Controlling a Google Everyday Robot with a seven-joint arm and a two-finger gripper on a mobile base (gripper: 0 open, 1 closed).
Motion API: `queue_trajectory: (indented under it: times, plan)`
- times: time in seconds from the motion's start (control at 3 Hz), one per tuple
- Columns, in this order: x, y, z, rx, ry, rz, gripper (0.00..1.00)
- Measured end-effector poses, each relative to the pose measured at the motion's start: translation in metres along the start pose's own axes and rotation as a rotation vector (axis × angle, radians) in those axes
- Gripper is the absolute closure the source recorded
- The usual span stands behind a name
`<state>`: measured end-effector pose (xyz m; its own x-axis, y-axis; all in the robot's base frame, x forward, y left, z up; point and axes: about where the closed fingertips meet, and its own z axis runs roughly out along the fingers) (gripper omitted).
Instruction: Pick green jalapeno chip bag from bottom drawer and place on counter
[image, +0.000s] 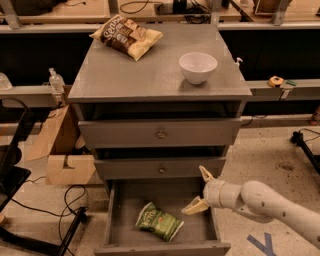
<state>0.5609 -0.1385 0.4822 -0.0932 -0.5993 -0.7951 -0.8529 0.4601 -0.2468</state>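
The green jalapeno chip bag (159, 221) lies flat in the open bottom drawer (111, 220), toward its front, with nothing touching it; my gripper (200, 190) hangs over the drawer's right rear, fingers spread wide and empty, near the bag but apart; the middle drawer (161, 169) sits close above my upper finger; beyond, the counter (140, 75) carries a white bowl (198, 67) and a brown chip bag (126, 36).

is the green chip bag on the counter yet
No, the green jalapeno chip bag lies inside the open bottom drawer, with the open gripper hovering at the drawer's right side, apart from the bag.
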Motion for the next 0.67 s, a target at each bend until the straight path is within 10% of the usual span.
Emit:
queue_trajectory:
  times: [0.67]
  plan:
    - [0.099, 0.05, 0.114, -0.079, 0.01, 0.12, 0.0]
